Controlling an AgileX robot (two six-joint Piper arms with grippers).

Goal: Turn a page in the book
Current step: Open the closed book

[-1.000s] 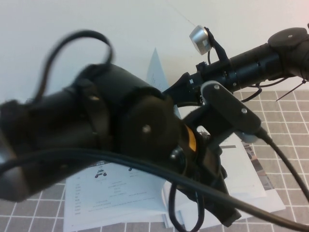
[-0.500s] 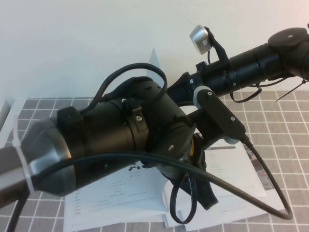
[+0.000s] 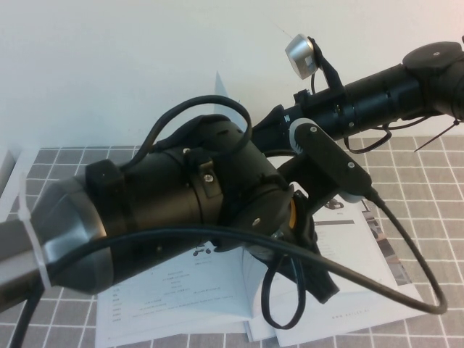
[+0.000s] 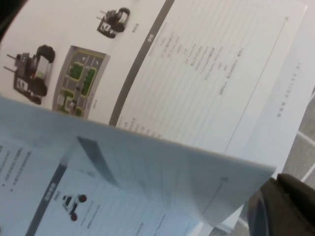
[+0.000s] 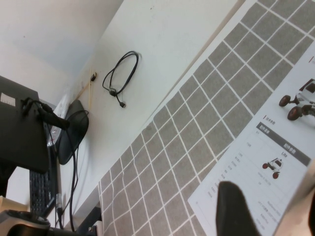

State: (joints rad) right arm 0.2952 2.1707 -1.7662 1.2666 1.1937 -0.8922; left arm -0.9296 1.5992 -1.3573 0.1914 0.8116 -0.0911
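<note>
The book (image 3: 167,290) lies open on the grey checked mat, its pages printed with small wheeled-robot photos and grey bars (image 4: 147,64). One page (image 3: 221,90) stands up from the middle, its tip against the white wall; in the left wrist view it is the bluish sheet (image 4: 123,182) in front. My left gripper (image 3: 322,283) hangs low over the book's right-hand side, under the bulky left arm. My right gripper (image 5: 273,206) is open above the left-hand page (image 5: 266,152), and the pale lifted sheet blurs against its far finger. In the high view the left arm hides it.
The checked mat (image 3: 420,167) runs past the book on all sides. More white sheets (image 3: 264,330) stick out under the book's front edge. Beyond the mat, a white table strip carries a coiled black cable (image 5: 118,76) and a dark laptop (image 5: 19,123).
The left arm has swung away from the camera and settled. Its gripper has moved up the right page. The standing page's tip has leaned a little to the left.
</note>
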